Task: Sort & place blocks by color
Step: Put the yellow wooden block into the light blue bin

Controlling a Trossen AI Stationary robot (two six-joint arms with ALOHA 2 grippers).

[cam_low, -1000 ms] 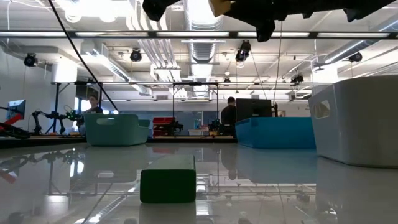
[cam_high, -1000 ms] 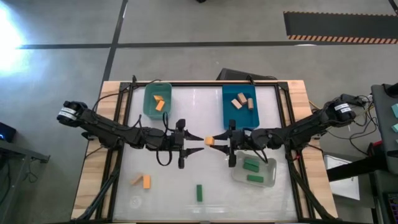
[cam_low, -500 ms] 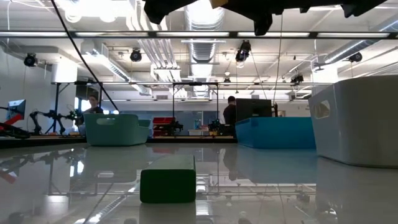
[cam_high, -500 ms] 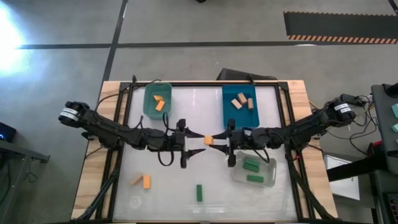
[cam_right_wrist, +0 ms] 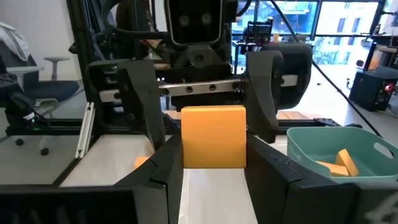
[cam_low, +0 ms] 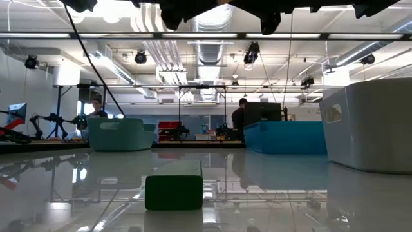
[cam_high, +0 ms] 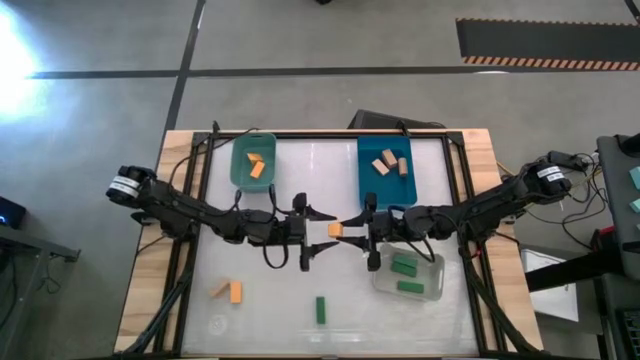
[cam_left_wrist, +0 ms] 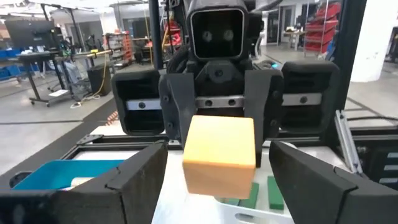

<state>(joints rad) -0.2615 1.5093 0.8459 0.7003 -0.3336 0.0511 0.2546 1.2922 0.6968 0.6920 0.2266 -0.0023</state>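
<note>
Bright ceiling lights (cam_low: 96, 8); table (cam_low: 270, 193) glare; wrist foregrnd blurred.

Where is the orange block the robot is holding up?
In the high view the orange block is above the table's middle, gripped by the right gripper, with the left gripper and its open jaws around it.

Nothing to read anywhere; no label on the bins, no brand on the arms, no number on the blocks; the striped floor marking carries no words; screens and boxes in the room behind are too small to make out.
</note>
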